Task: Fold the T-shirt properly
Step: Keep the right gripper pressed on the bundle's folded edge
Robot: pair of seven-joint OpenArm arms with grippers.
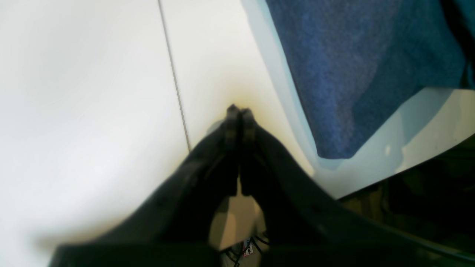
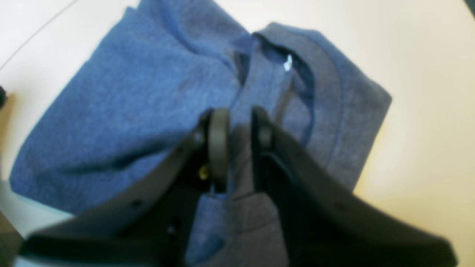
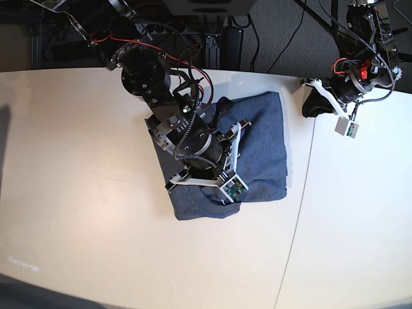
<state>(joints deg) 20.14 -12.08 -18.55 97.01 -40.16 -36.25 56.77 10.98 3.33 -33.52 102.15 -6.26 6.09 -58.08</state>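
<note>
The slate-blue T-shirt lies folded into a rough rectangle in the middle of the white table. In the right wrist view its ribbed collar and a small white tag face up. My right gripper hangs over the shirt near the collar, its fingers close together with nothing between them. My left gripper is shut and empty, low over bare table beside a shirt corner. In the base view it sits at the table's back right.
A thin seam runs front to back across the table, right of the shirt. The table's edge is close to the left gripper. Cables and dark gear stand behind the table.
</note>
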